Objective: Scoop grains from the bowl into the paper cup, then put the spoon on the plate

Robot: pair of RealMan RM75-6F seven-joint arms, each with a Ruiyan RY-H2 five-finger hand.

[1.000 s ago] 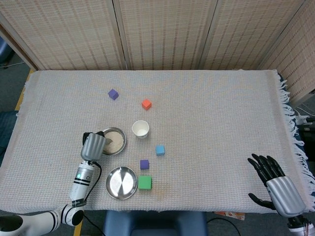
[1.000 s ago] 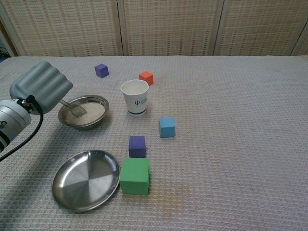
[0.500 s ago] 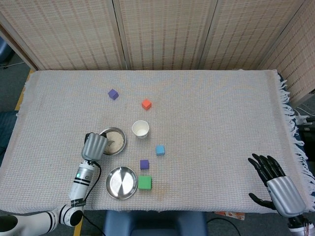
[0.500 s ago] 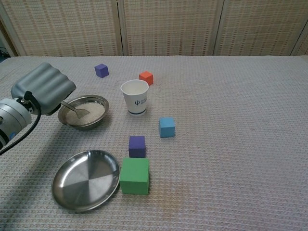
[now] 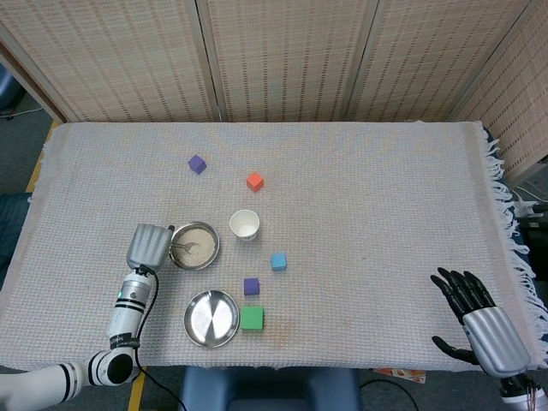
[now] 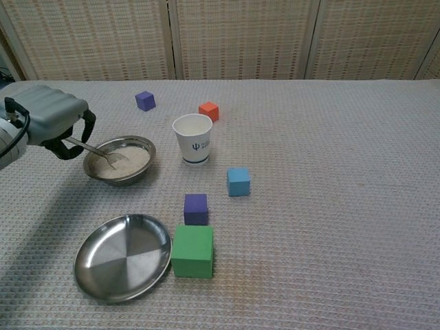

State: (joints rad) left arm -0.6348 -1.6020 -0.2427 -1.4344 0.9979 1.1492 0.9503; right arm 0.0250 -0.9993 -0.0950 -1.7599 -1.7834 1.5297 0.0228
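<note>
Now our left hand (image 6: 47, 121) grips the thin metal spoon (image 6: 96, 152), its tip sunk in the pale grains filling the shallow steel bowl (image 6: 141, 146). Since a second ago it has drawn back left of the bowl. Beside sit the white paper cup (image 6: 192, 138) and the round steel plate (image 6: 124, 256). Our right hand (image 5: 476, 322) rests spread, holding nothing.
</note>
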